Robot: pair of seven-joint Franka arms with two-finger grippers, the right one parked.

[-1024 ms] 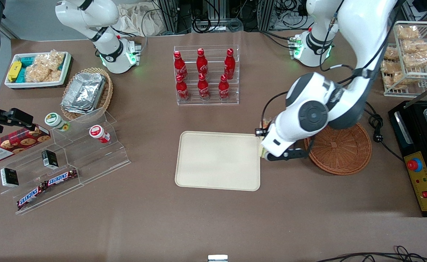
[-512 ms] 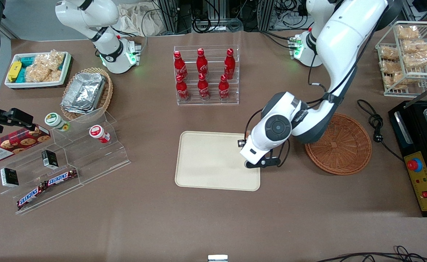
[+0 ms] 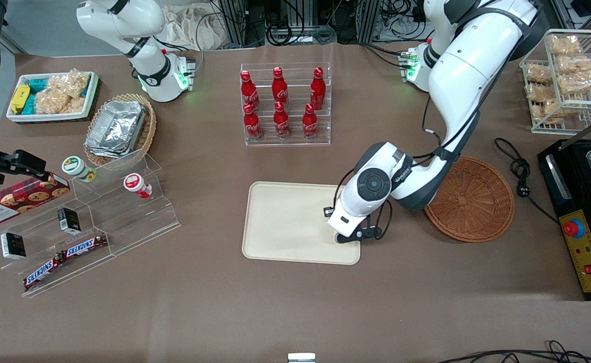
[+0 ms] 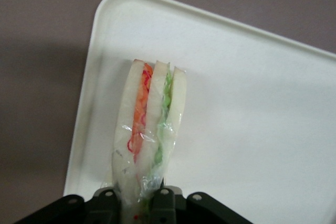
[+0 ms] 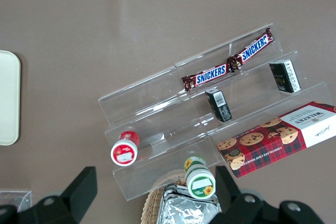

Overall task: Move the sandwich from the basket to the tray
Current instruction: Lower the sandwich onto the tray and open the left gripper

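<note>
Here the gripper [image 3: 348, 237] hangs over the corner of the tray [image 3: 285, 222] that lies nearest the basket [image 3: 469, 199] and the front camera. The fingers [image 4: 161, 199] are closed on the sandwich [image 4: 149, 135], pinching its broad end, so that the wedge points away from them with its orange and green layers showing edge-on. Below the fingers lies the cream floor of the tray, just inside its rounded rim; the brown desk [image 4: 42, 77] shows past that rim. The basket stands empty, well apart from the fingers. Lift and carry appear complete. What remains is the release; whether the sandwich already touches the tray cannot be told, though it seems close.
</note>
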